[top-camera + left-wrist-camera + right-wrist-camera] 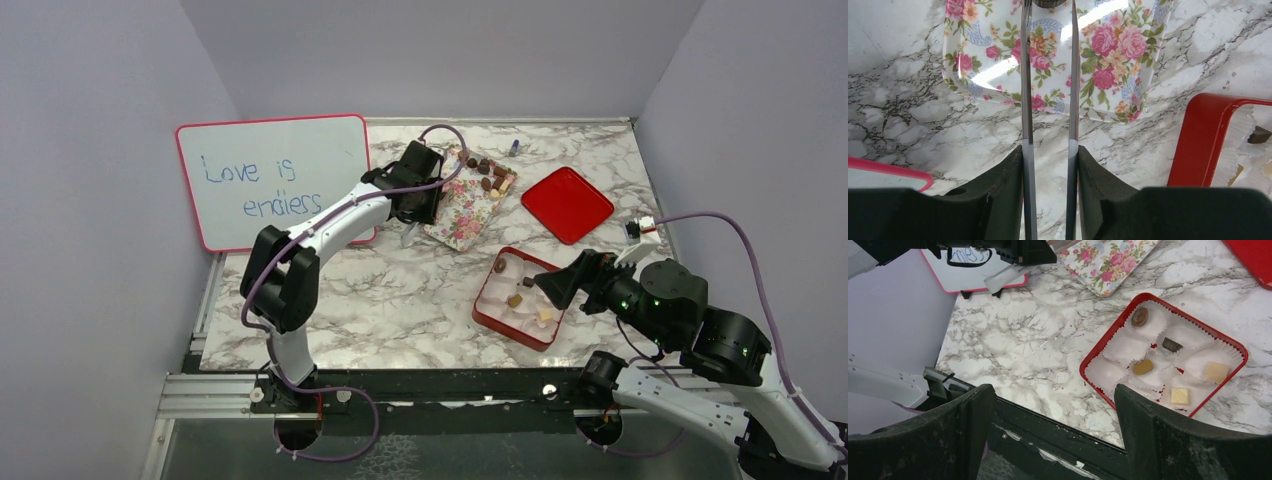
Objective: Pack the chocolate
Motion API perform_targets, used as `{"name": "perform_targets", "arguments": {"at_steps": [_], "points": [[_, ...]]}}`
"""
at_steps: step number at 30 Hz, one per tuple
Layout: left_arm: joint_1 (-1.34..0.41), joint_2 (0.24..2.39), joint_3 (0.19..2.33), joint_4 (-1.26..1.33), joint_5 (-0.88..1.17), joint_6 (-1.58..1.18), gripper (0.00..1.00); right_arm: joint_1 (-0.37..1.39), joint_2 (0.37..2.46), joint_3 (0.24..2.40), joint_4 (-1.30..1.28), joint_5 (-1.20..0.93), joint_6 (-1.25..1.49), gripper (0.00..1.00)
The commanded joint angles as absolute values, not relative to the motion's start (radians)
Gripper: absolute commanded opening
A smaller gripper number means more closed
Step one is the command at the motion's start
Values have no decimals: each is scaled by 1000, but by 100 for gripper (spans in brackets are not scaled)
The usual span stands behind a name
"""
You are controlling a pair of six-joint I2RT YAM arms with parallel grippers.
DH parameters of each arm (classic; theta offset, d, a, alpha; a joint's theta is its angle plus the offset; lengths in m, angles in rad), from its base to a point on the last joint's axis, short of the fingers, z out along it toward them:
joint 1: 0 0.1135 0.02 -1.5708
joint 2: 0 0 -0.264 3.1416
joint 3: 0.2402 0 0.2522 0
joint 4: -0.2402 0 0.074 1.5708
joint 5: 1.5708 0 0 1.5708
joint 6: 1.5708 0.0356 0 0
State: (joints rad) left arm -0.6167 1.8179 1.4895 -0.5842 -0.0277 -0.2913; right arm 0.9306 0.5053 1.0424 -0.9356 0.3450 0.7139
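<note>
1. The top view shows the chocolate (pixel 489 176) heaped at the far end of the floral tray (pixel 458 222). The left wrist view catches only that tray's bare, glossy near end.
2. Only the right wrist view lets us count what is packed. Five pieces (pixel 1143 366) lie in the red box (pixel 1109 338) among white fluted paper cups (pixel 1120 349): one round brown, one dark block, one light brown, two cream squares.
3. The left gripper (pixel 1048 15) has two thin metal blades running parallel with a narrow gap, reaching over the tray's near edge. Something dark sits at their tips, cut off by the frame, so we cannot tell whether they hold anything.
4. The right gripper (pixel 1050 395) stands wide with nothing between its black fingers, above the table's front edge and the box just ahead.
5. Only a narrow strip of marble table (pixel 380 290) shows between tray and box. The red lid (pixel 567 204) lies flat beyond the box, apart from both, and the whiteboard (pixel 270 180) fills the far left corner.
6. The tabletop is grey-veined white, and tray, box and lid all have rounded corners.
</note>
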Motion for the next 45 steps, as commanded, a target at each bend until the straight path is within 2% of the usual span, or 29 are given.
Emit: {"name": "perform_targets", "arguments": {"at_steps": [1,9,27,45], "points": [[-638,1720,1482,-596,-1,-299,32,939,504,1065,-929,336,710,94],[-689,1603,1457,-630,67,-280,32,938,500,1076,-944,354,712,94],[-951,1392,1326,-648,206,-304,32,939,484,1074,-969,388,730,94],[-1042,1490,1284,-650,156,-284,32,938,476,1143,-1035,429,747,94]]}}
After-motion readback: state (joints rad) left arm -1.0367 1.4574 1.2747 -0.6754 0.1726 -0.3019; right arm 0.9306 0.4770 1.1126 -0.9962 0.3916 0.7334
